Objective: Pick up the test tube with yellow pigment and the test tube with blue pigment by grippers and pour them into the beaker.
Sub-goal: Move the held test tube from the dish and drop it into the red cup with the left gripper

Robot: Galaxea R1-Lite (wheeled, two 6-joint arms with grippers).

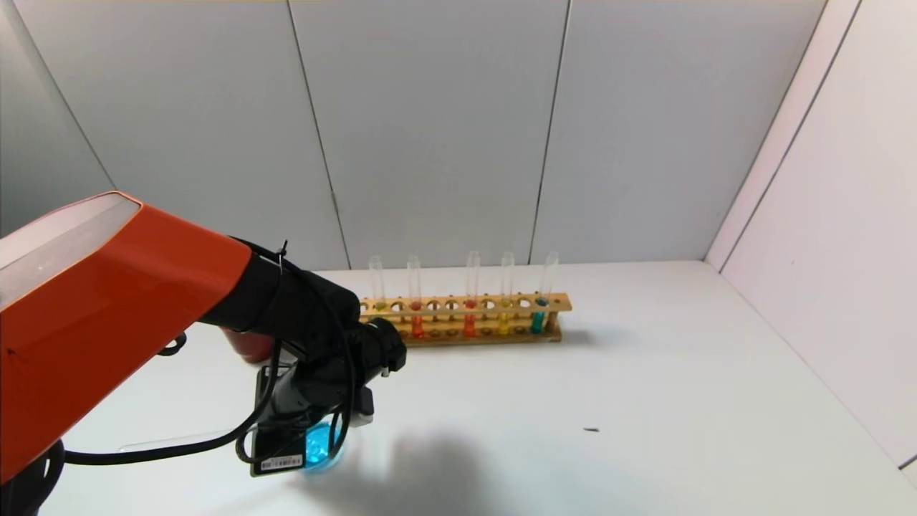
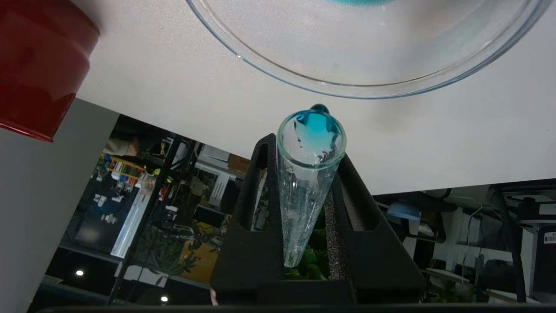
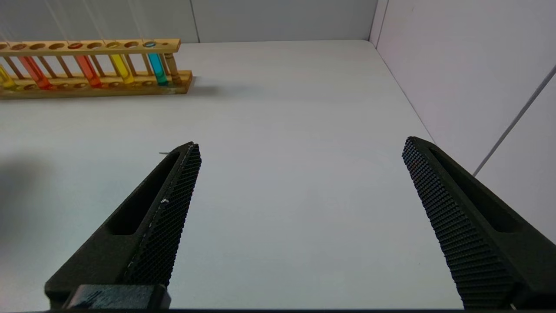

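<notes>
One test tube with blue pigment (image 2: 310, 174) clamped in left claw (image 2: 304, 148), tipped at beaker (image 2: 365, 82); right claw (image 3: 299, 165) spread wide above worktop (image 3: 295, 108).

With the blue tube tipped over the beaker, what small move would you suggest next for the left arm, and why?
Probably hold the tilt a moment longer. The left end effector is shut on the test tube with blue pigment, nearly empty, yet a blue drop hangs at its lip beside the beaker, which already holds blue liquid.
</notes>
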